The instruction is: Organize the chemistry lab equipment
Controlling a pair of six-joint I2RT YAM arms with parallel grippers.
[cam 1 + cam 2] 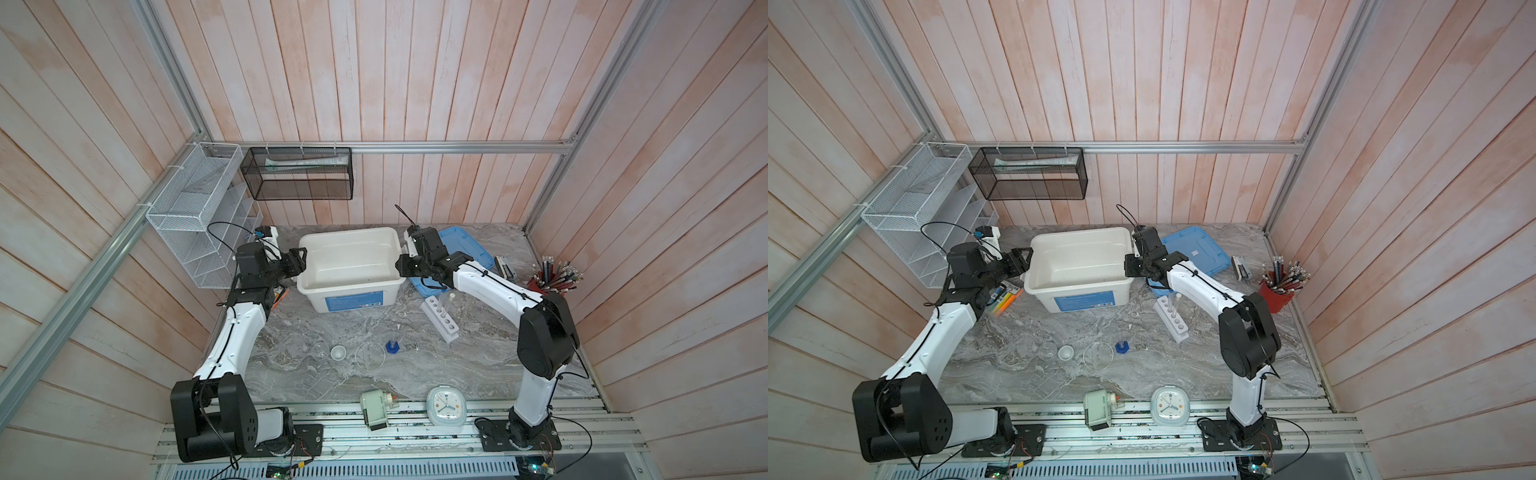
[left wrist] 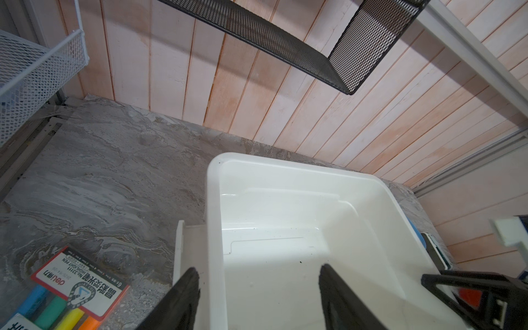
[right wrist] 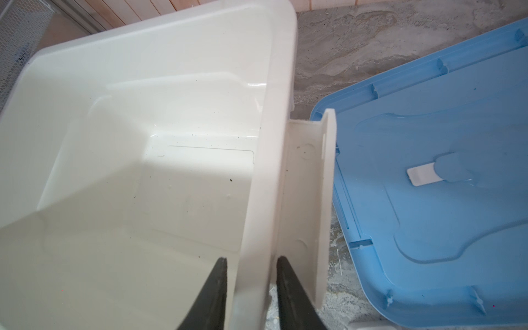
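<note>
- White bin (image 1: 352,300) stands open at the back of the desk (image 1: 311,374). Both wrist views show its bare white floor with a few dark specks.
- Blue lid (image 3: 428,143) lies flat on the desk just right of the bin, ribbed face up.
- Left end effector (image 2: 257,267) is spread wide across the bin's left wall. One finger is inside and one outside, and neither is seen touching the wall.
- Right end effector (image 3: 251,259) has its fingers close on either side of the bin's right rim. Whether they press the rim cannot be told.
- White six-hole rack (image 1: 440,318) sits on the desk in front of the lid, outside the bin. A thin clear tube (image 1: 451,297) with a white cap stands upright at its far end. The nearer holes show open.
- Small blue-based cylinder (image 1: 392,345), clear round dish (image 1: 370,355) and small clear cups (image 1: 338,352) sit in a row at the desk's front centre, well apart from the bin.
- Red cup (image 1: 1275,297) at the desk's right edge is packed with pencils.
- Black mesh basket (image 1: 297,174) on the back wall holds a long pale pack.
</note>
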